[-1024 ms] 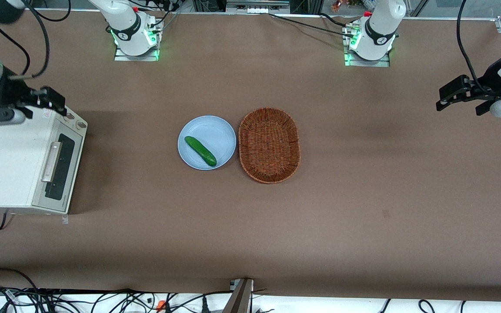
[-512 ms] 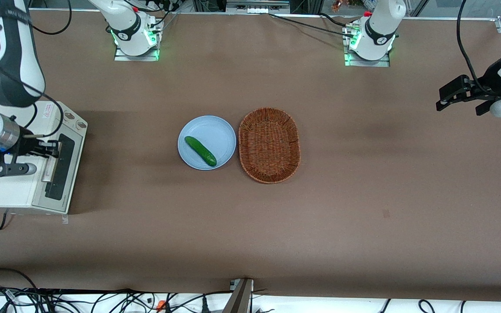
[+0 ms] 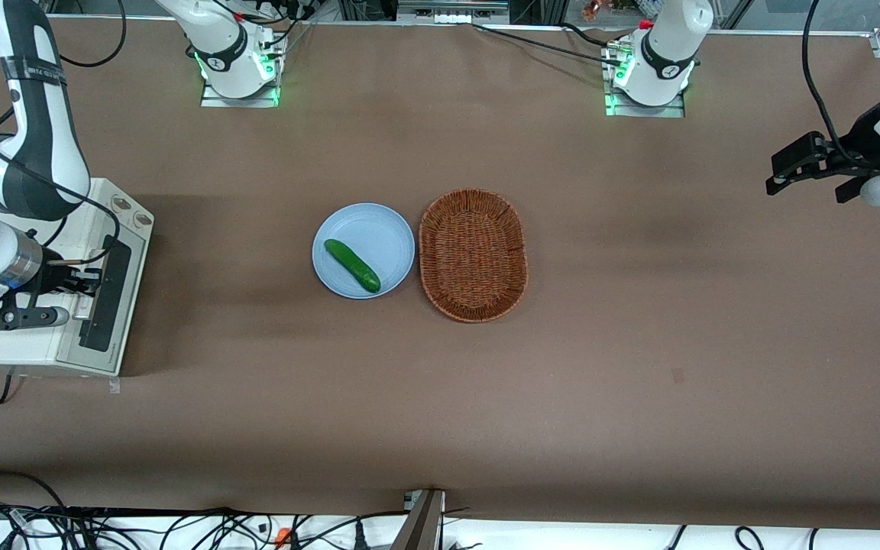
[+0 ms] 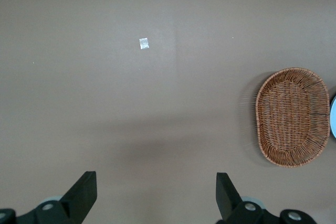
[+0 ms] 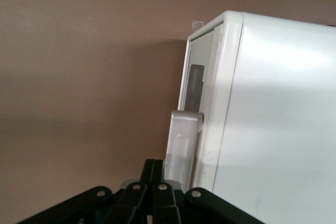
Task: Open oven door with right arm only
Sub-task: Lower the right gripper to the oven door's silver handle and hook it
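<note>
Hidden: the far edge of the oven [image 3: 20, 336] runs out of the front view, and the right arm [image 3: 31, 145] covers part of its top; the wrist view shows only one end of the handle [image 5: 182, 148], with the gripper's own black body cutting off the rest
Oven: at the working arm's end of the table [image 3: 638, 367], well apart from the blue plate [image 3: 379, 229] with its cucumber [image 3: 351, 265] and the wicker basket [image 3: 473, 254] beside the plate
Oven door: the oven door [image 3: 104, 305] is shut, flush against the cream body, dark window facing the plate
Change: half a second ago the arm's banded link stood higher over the oven; it has since swung lower over the top, and the wrist has moved slightly toward the door side, the gripper staying at the handle
Gripper: the gripper [image 3: 88, 281] sits at the silver bar handle, roughly at mid-length of the bar
Jaws: they are closed; in the wrist view the bar's end rises straight out of the black finger linkage
</note>
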You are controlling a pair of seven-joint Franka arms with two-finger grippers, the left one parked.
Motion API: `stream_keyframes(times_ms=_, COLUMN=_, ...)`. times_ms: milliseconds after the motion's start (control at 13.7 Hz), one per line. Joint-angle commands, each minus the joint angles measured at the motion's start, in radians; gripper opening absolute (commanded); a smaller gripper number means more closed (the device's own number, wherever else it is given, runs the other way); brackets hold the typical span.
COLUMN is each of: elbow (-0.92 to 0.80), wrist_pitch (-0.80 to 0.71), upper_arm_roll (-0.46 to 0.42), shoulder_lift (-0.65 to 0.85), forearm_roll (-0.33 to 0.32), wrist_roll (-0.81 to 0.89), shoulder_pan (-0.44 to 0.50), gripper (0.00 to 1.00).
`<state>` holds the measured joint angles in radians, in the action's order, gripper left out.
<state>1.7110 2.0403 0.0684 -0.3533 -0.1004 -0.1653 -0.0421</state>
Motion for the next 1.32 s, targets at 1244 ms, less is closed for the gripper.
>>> stream_keyframes(times_ms=1244, elbow=0.053, wrist_pitch=0.127, upper_arm_roll=0.019, shoulder_lift=-0.088, forearm_roll=0.010, wrist_roll=0.203, shoulder_pan=0.089, gripper=0.00)
